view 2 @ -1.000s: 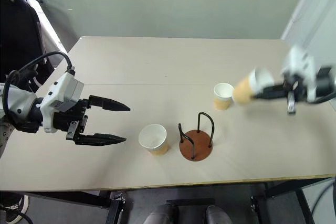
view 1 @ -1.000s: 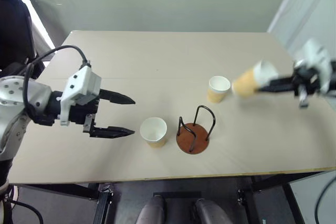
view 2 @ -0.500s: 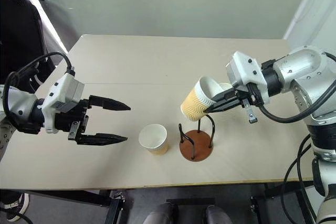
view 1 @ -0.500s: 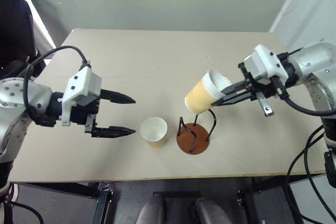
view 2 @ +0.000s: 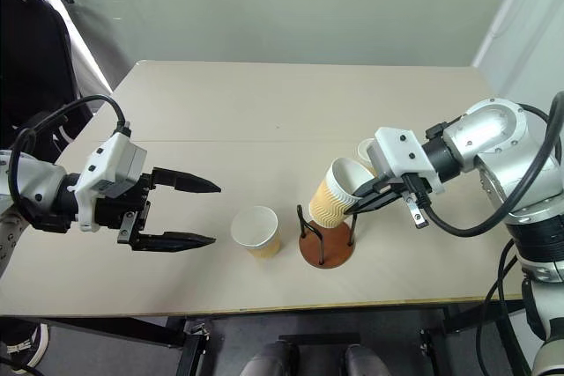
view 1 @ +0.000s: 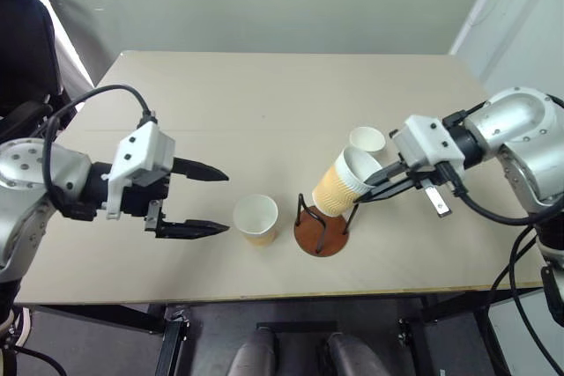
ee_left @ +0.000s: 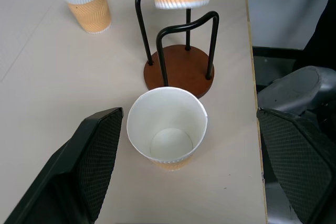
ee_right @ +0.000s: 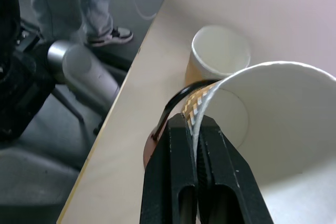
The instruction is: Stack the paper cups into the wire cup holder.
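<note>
Three tan-orange tapered paper cups and one wire cup holder [view 1: 322, 228], black hoops on a round reddish-brown base, occupy the beige table [view 1: 264, 94]. Nearest, one cup [view 1: 256, 219] stands upright just left of the holder. The left gripper [view 1: 204, 202] gapes wide, empty, left of that cup. The right gripper [view 1: 368, 189] pinches the rim of a tilted cup [view 1: 342, 184] over the holder's hoops. The third cup [view 1: 367, 141] stands farther back, to the right.

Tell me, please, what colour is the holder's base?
Reddish-brown base, clearest in the left wrist view.
</note>
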`<action>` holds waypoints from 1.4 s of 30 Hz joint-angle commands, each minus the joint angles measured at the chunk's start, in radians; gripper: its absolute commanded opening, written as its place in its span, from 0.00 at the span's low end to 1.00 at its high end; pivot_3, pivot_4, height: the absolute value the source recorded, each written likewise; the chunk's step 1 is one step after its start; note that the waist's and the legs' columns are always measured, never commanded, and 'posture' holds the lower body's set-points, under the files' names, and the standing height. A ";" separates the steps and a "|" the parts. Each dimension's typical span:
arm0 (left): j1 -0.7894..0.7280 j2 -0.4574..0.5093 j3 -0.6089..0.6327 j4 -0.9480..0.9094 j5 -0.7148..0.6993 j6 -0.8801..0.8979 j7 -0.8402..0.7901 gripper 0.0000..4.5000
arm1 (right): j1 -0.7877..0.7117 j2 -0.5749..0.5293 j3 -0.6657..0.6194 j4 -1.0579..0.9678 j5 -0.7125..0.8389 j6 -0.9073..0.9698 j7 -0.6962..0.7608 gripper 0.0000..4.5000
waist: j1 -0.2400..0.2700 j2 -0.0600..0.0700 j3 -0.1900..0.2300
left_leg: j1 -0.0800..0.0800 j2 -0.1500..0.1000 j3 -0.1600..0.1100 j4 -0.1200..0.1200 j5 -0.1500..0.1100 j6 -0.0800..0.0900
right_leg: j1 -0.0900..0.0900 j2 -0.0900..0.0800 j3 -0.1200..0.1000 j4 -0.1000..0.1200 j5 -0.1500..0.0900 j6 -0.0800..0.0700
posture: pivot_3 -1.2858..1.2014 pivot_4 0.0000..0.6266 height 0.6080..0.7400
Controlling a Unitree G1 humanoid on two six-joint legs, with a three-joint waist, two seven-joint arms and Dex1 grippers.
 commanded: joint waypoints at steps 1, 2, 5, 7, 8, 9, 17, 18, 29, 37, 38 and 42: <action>-0.003 0.017 0.049 -0.031 -0.022 0.003 0.011 0.97 | -0.013 -0.002 -0.005 -0.004 -0.017 -0.015 0.002 0.09 | 0.000 0.000 0.000 | 0.000 0.000 0.000 0.000 0.000 0.000 | 0.000 0.000 0.000 0.000 0.000 0.000 | 0.52 0.24 1.00; -0.003 0.017 0.049 -0.032 -0.023 0.004 0.012 0.97 | -0.016 0.000 -0.001 0.001 -0.025 -0.017 0.002 0.14 | 0.000 0.000 0.000 | 0.000 0.000 0.000 0.000 0.000 0.000 | 0.000 0.000 0.000 0.000 0.000 0.000 | 0.52 0.24 1.00; -0.003 0.018 0.045 -0.033 -0.024 0.004 0.018 0.97 | -0.022 0.010 0.004 0.006 -0.037 -0.015 -0.002 0.36 | 0.000 0.000 0.000 | 0.000 0.000 0.000 -0.001 0.000 0.000 | -0.001 0.000 0.000 0.000 0.000 0.000 | 0.52 0.24 1.00; -0.004 0.019 0.041 -0.031 -0.026 0.001 0.023 0.97 | -0.024 0.014 0.004 0.008 -0.043 -0.014 -0.003 0.53 | 0.000 0.000 0.000 | 0.000 0.000 0.000 -0.001 0.000 0.000 | -0.001 0.000 0.000 0.000 0.000 0.000 | 0.52 0.24 1.00; -0.005 0.020 0.039 -0.029 -0.026 -0.001 0.024 0.97 | -0.024 0.016 0.003 0.010 -0.046 -0.013 -0.004 0.60 | 0.000 0.000 0.000 | 0.000 0.000 0.000 -0.001 0.000 0.000 | -0.001 0.000 0.000 0.000 0.000 0.000 | 0.52 0.24 1.00; -0.005 0.020 0.038 -0.027 -0.025 -0.003 0.024 0.97 | -0.026 0.018 0.002 0.014 -0.048 -0.013 -0.004 0.67 | 0.000 0.000 0.000 | 0.000 0.000 0.000 -0.001 0.000 0.000 | -0.001 0.000 0.000 0.000 0.000 0.000 | 0.52 0.24 1.00; -0.006 0.019 0.027 -0.011 -0.015 -0.017 0.020 0.97 | -0.215 0.095 -0.010 0.512 -0.218 -0.162 -0.137 0.99 | -0.001 0.000 0.000 | 0.000 0.000 0.000 -0.001 0.000 -0.001 | -0.002 0.000 0.000 0.001 0.001 -0.001 | 0.52 0.24 1.00; -0.005 0.019 0.026 -0.012 -0.014 -0.018 0.020 0.97 | -0.233 0.103 -0.003 0.571 -0.242 -0.196 -0.143 0.99 | 0.000 0.000 0.000 | 0.000 0.000 0.000 -0.001 0.000 0.000 | -0.002 0.000 0.000 0.001 0.001 -0.001 | 0.52 0.24 1.00; 0.065 0.034 0.099 -0.088 -0.045 0.030 0.057 0.97 | -0.360 0.228 0.110 1.136 -0.529 -0.573 -0.205 0.99 | -0.001 0.000 0.000 | -0.002 0.002 0.001 -0.011 0.001 -0.004 | -0.007 0.000 -0.001 0.000 0.002 -0.003 | 0.52 0.24 1.00; 0.088 0.043 0.127 -0.118 -0.054 0.060 0.091 0.97 | -0.403 0.303 0.130 1.295 -0.639 -0.675 -0.266 0.99 | -0.002 0.000 0.000 | 0.000 0.003 0.001 -0.014 0.003 -0.006 | -0.008 0.000 -0.002 0.000 0.003 -0.006 | 0.52 0.24 1.00; 0.091 0.045 0.130 -0.120 -0.054 0.064 0.094 0.97 | -0.406 0.310 0.128 1.305 -0.644 -0.684 -0.267 0.96 | -0.002 0.000 0.000 | 0.000 0.003 0.001 -0.014 0.003 -0.007 | -0.008 0.000 -0.002 0.000 0.003 -0.006 | 0.52 0.24 1.00; 0.104 0.049 0.146 -0.135 -0.061 0.076 0.103 0.97 | -0.411 0.327 0.124 1.332 -0.662 -0.714 -0.265 0.71 | -0.002 0.000 0.000 | 0.000 0.003 0.001 -0.014 0.004 -0.007 | -0.008 0.000 -0.002 0.000 0.004 -0.007 | 0.52 0.24 1.00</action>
